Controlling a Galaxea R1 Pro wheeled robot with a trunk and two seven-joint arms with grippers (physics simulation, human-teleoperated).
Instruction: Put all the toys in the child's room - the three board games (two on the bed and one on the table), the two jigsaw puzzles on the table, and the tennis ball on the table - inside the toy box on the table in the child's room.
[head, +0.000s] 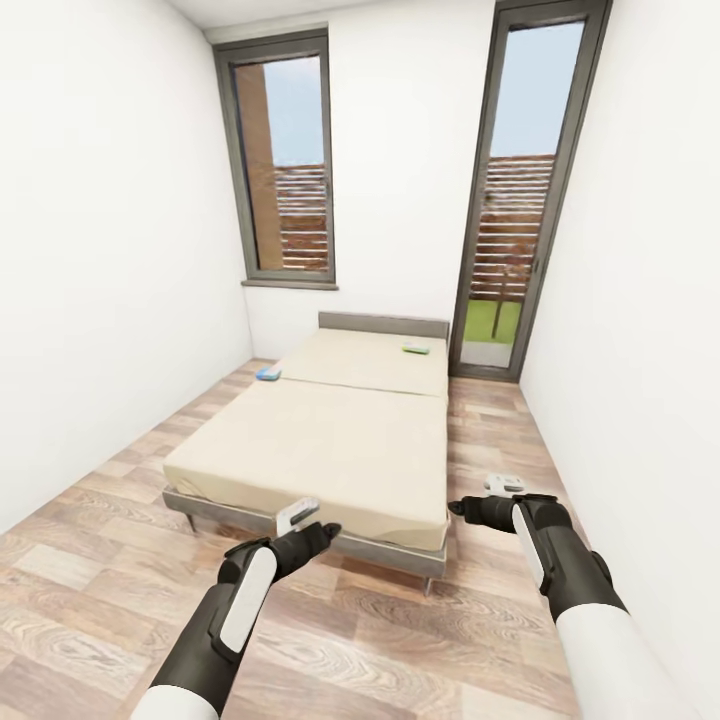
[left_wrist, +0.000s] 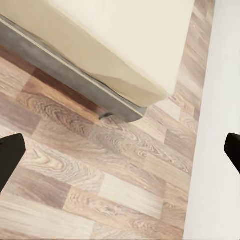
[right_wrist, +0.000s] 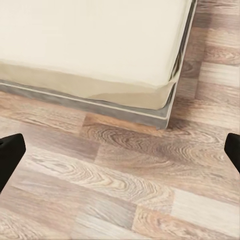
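**A:** so where's the bot at; anyone got eyes on the toys?

**B:** it's parked at the foot of the bed (head: 330, 440), looking down a narrow room with a wood floor (head: 100, 600); cream mattress, grey headboard (head: 383, 324) at the far end against the wall; two of the board games are up there; the small blue one (head: 268, 373) sits at the mattress's left edge, roughly where the two mattress halves meet; a second box (head: 415, 348), greenish-white from here, lies near the headboard on the right side; too small to read any print on either one

**A:** and the end effectors?

**B:** both held out low in front of the bed's near edge, nothing in them; left end effector (head: 318, 528) hangs just over the foot-end frame, right end effector (head: 462, 506) is off the bed's right corner above the floor; both well apart from the two boxes; in the wrist views the dark fingertips (left_wrist: 11, 155) of the left and those (right_wrist: 11, 152) of the right sit at opposite edges of the frame, so jaws spread wide on both, only bed corner and floorboards between them

**A:** anything else in the room?

**B:** a window (head: 285, 165) on the back wall and a tall glass door (head: 520, 190) to its right, slatted fence and some grass outside
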